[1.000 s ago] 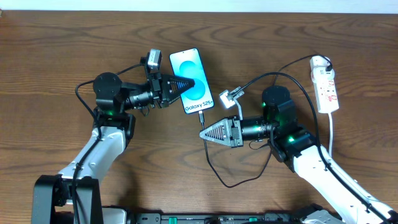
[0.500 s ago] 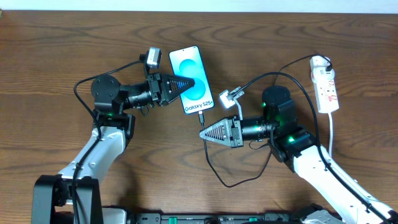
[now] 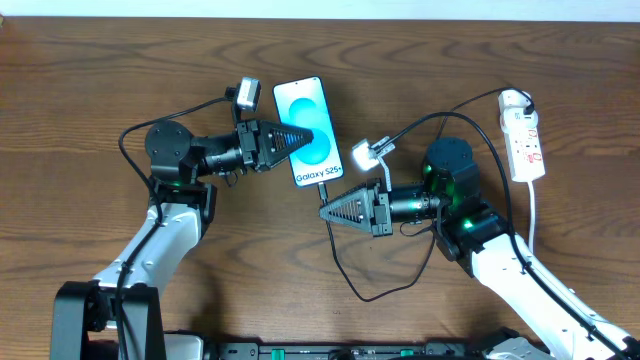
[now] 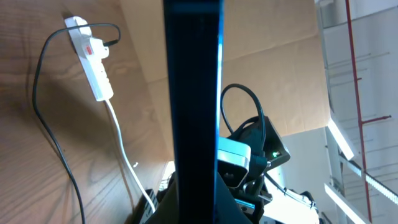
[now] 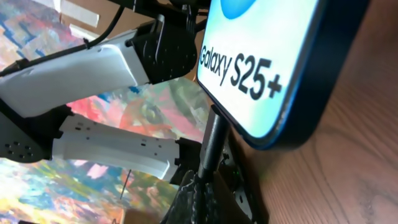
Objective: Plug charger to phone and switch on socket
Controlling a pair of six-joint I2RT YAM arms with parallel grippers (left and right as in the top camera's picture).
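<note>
The phone was held face up above the table, left of centre, its light blue screen with the "Galaxy S25+" text showing. The left gripper reached in from the phone's left side and was closed on it; in the left wrist view the phone showed edge-on as a dark bar between the fingers.

The charger met the phone at its lower edge. In the right wrist view its black plug tip touched the bottom of the phone, though whether it was fully seated could not be told. The right gripper was clamped on the charger just below that tip.

From there the thin black cable looped toward the near edge of the table, then ran up and right to the top end of the socket. The socket lay at the far right, well apart from the phone, its white cord trailing downward.
</note>
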